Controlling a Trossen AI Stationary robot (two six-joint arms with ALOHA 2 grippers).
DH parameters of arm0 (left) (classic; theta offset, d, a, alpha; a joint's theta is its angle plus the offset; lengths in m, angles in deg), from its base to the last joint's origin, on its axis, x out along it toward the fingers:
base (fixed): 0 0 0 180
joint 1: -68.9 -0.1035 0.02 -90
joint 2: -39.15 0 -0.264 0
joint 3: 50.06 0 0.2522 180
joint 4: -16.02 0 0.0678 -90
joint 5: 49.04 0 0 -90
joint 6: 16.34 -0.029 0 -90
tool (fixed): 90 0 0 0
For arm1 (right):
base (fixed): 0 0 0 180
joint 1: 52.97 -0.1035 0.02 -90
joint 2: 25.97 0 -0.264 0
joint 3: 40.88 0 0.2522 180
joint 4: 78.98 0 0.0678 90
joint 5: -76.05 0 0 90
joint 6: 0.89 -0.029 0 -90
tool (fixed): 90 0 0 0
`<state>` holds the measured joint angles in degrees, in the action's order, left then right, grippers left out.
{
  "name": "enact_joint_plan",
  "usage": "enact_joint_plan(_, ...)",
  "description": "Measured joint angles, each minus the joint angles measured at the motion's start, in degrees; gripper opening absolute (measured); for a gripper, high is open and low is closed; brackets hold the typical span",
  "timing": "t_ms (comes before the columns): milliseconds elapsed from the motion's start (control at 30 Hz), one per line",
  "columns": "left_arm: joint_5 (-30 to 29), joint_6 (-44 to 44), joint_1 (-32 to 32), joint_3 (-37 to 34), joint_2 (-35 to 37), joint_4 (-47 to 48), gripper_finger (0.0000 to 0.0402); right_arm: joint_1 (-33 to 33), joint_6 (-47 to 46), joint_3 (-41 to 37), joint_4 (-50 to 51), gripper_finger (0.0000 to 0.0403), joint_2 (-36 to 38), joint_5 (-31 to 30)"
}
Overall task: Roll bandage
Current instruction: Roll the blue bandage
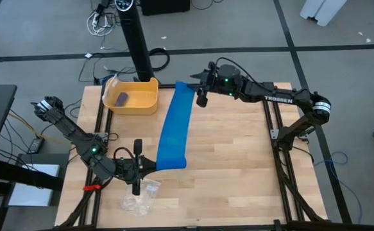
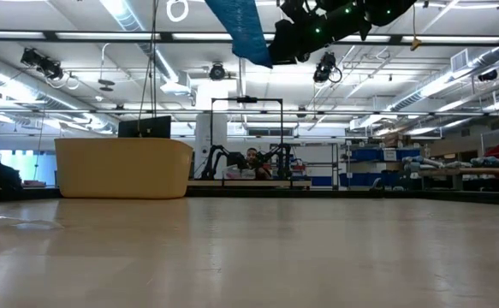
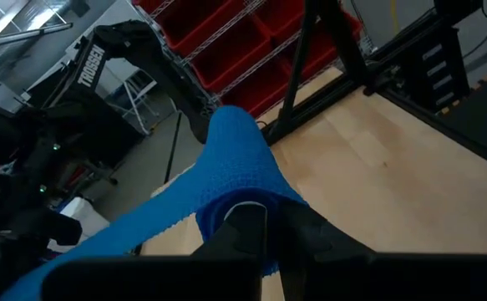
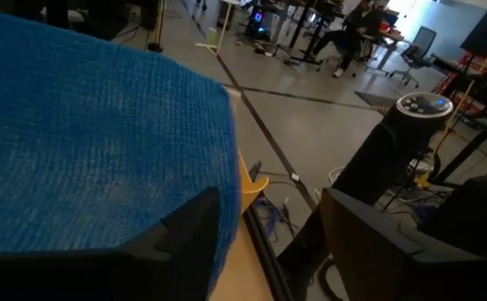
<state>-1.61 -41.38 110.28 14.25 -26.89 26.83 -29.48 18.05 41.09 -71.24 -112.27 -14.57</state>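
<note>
One bandage (image 1: 176, 128), two pincers.
Blue woven strip: left pincer (image 1: 149, 165) clamps near end; right pincer (image 1: 194, 86) gapes beside far end.

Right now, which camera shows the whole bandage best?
The high view: the bandage runs full-length across the table. The low view catches only its raised end, the left wrist view its gripped end, and the right wrist view a close-up patch.

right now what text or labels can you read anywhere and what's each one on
"TROSSEN" in white on the right arm's forearm, high view.
"TROSSEN" in white, running lengthwise, on the same arm as the left wrist view shows it.
Nothing readable on the bandage, yellow bin or plastic bag.
</note>
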Motion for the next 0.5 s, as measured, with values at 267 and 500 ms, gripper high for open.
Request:
enact_joint_plan(267, 0.0, 0.17, 0.0, 0.0, 0.0, 0.26, 0.0019, 0.0, -8.0, 0.04, 10.74, 0.021, 0.02, 2.98)
enact_joint_plan(500, 0.01, 2.67, -0.5, 0.0, 0.0, -0.32, 0.0019, -3.45, -8.94, 0.04, 18.45, 0.021, 0.07, 4.17)
